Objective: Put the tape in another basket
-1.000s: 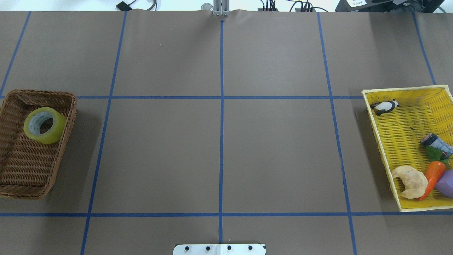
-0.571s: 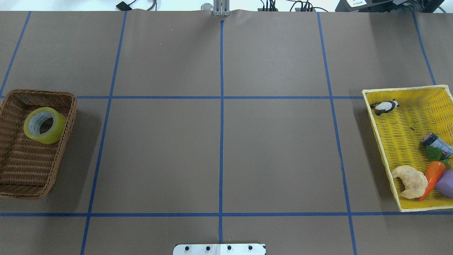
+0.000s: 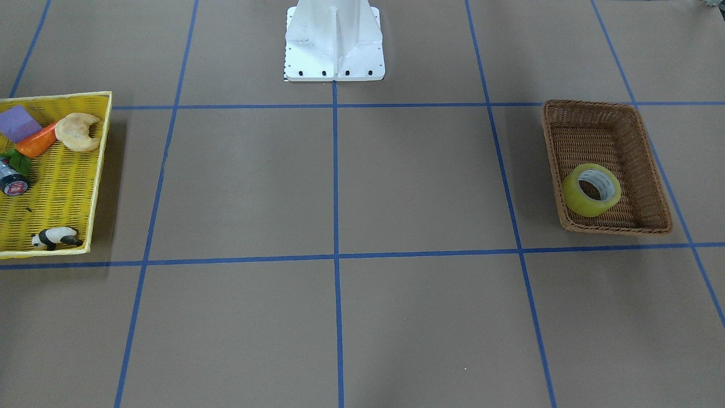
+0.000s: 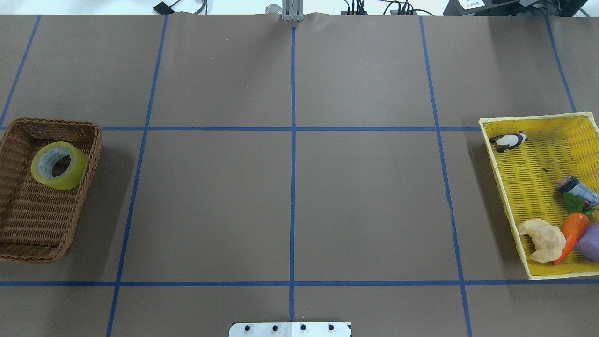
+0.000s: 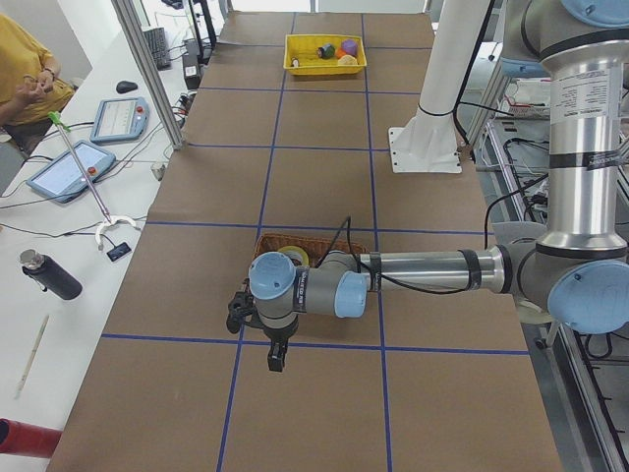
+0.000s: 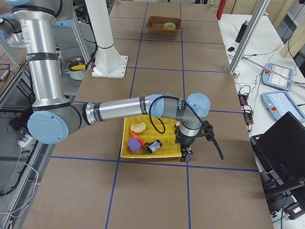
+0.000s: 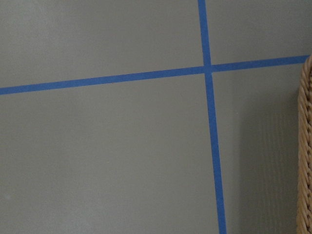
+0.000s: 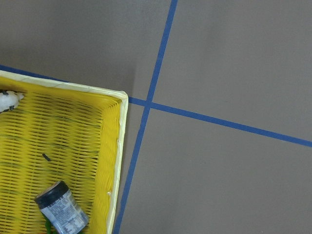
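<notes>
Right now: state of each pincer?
Left pincer: empty, but whether open or closed I cannot tell from the side view; the tape lies in the brown basket, unheld.
Right pincer: empty, but whether open or closed I cannot tell from the side view.

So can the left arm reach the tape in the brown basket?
Probably yes. The tape lies uncovered and alone in the brown basket, and the left hand hangs over the table right beside that basket, with nothing between them.
</notes>
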